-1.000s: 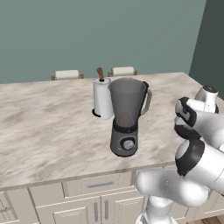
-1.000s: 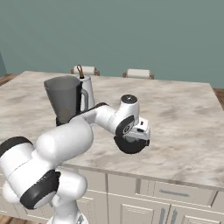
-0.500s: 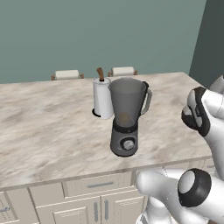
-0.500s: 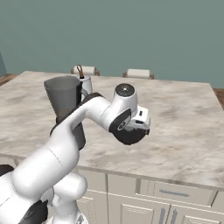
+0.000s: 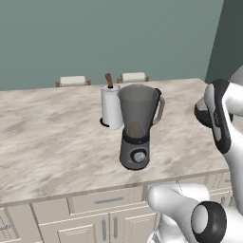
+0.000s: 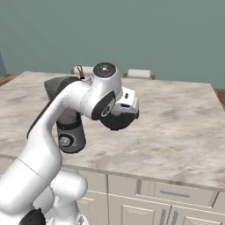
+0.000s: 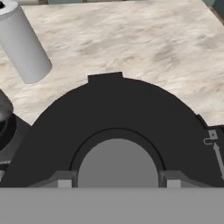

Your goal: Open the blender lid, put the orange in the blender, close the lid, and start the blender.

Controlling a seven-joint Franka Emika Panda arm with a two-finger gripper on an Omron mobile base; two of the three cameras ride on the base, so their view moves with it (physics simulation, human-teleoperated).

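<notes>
the blender (image 5: pixel 137 129) stands upright on the desk (image 5: pixel 47 137), near its front edge, with the jar top open and no cap on it. just behind it to its left is the white roll (image 5: pixel 111 107). low in the jar a dull orange-brown blob shows through the grey wall; i take it for the orange (image 5: pixel 136 129), already dropped in, though the tint makes that uncertain. the lid (image 6: pixel 116 121) is off the blender and in the air above the desk, well to the right of the jar, held by the end effector (image 6: pixel 118 115), which is clamped on it with the fingers wide apart. if the orange is in, the step in hand is closing. the next move calls for carrying the lid back left over the jar, levelling it, centring it on the rim and lowering it until it seats, before going for the front knob. the hand view gives what the others cannot: the lid (image 7: pixel 113 113) seen close as a broad dark disc, with the fingertips (image 7: pixel 64 180) either side of its raised grey centre, and the roll (image 7: pixel 24 43) lying beyond. the left base view alone gives the open jar mouth and the blob inside. the right base view has the arm across most of the blender, but shows how far the lid hangs from it.
</notes>
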